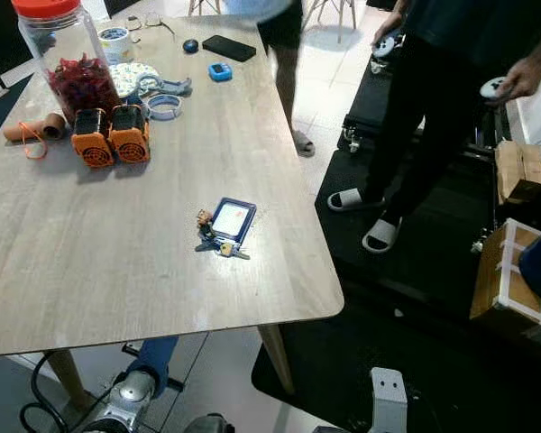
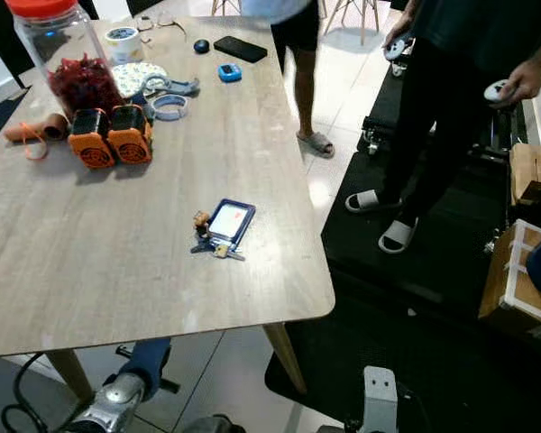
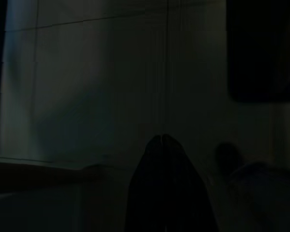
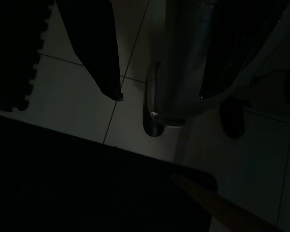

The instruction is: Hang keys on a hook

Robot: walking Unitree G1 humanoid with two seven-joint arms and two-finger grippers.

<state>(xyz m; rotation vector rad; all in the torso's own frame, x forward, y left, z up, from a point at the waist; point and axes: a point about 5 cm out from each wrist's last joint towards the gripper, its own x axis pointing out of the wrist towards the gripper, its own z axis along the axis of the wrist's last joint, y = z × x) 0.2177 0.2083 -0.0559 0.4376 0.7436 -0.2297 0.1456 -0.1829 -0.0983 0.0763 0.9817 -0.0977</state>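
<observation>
The task is judged to be at its very start: the keys (image 1: 220,243) have not yet been picked up, and no hook can be made out from here. The keys lie on the counter (image 1: 117,271), near its front right corner, with a blue card holder (image 1: 233,219) attached and lying just behind them. Farther back on the counter stand two orange boxes (image 1: 111,136) and a jar (image 1: 65,54), well apart from the keys.

Both arms are below the counter edge, the left moving and the right still. In the left wrist view, the left tool (image 3: 163,141) is seen in deep shade with its fingertips together. In the right wrist view, the right tool (image 4: 159,94) is seen with its fingers (image 4: 117,94) apart, pointing down at the tiled floor (image 4: 72,92). Both tools are thus well apart from the keys, lower than the counter top.

The next move is judged to call for an arm to be raised over the counter edge and a tool brought down on the keys with fingers spread. Two people (image 1: 451,81) stand to the right, beyond the counter, and should be kept clear of.
</observation>
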